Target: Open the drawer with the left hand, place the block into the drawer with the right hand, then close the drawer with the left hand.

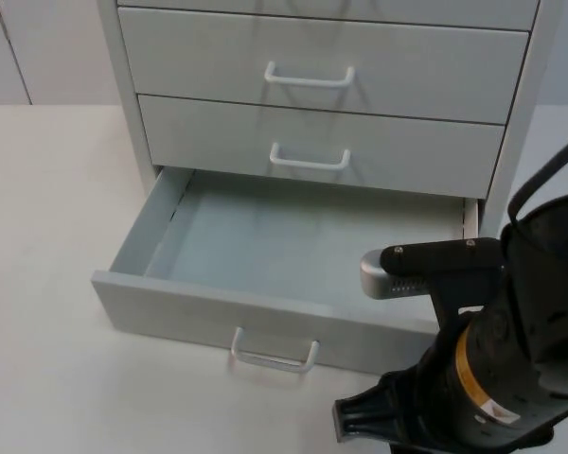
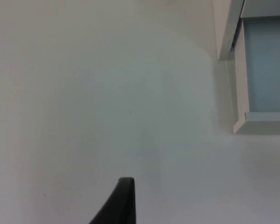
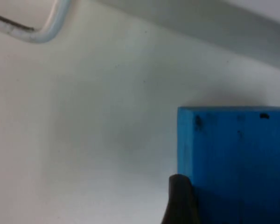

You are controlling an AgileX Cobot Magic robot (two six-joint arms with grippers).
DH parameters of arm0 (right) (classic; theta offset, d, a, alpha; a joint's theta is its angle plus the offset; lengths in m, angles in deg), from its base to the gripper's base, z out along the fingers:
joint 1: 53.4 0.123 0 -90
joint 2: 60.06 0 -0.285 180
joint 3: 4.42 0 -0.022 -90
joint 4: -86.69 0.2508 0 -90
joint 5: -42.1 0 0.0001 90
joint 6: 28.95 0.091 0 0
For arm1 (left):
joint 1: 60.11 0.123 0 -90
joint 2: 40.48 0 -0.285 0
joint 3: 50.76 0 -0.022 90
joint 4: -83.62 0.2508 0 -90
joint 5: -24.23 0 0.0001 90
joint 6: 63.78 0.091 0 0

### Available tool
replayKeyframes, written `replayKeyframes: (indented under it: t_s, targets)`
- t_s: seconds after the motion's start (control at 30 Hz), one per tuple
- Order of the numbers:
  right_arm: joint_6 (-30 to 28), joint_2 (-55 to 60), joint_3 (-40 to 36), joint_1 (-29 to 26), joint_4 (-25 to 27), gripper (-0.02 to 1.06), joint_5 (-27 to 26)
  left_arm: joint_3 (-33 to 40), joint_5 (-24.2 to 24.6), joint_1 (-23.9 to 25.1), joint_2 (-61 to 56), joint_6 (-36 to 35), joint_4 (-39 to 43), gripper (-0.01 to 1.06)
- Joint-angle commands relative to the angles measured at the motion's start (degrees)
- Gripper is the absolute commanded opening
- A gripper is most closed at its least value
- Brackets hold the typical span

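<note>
White desk under a pale grey cabinet at the far side; two upper drawers shut, each with a white loop handle; bottom drawer pulled out toward the near side, pale blue floor bare, white handle on its front panel.

Right arm low at the near right, bulky black wrist just in front of the drawer's right front corner; right hand reaching down to the desk beside the drawer front; black fingertip against the left face of a blue block standing on the desk near the drawer front; cannot tell how far open, nor whether gripping.

Left hand waiting above bare desk well left of the cabinet and the drawer's corner; one dark fingertip visible; opening cannot be told.
</note>
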Motion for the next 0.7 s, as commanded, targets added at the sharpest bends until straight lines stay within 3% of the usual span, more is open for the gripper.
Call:
replayKeyframes:
  t_s: [0.0,0.1,0.4,0.67]
  targets:
    - [0.3,0.0,0.4,0.2,-0.6,0.11,0.2,0.3,-0.9,0.3,-0.4,-0.4,-0.7,1.05]
    - [0.3,0.0,0.4,0.3,-0.6,0.00,0.1,0.3,-0.9,0.3,-0.4,-0.4,-0.7,1.05]
    - [-1.9,-7.5,0.4,4.7,1.1,0.00,0.6,0.3,-0.9,0.3,-0.4,-0.4,-0.5,1.05]
    - [-6.3,-18.3,0.4,9.0,1.1,0.00,9.7,0.3,-0.9,0.3,-0.4,-0.4,-0.4,1.05]
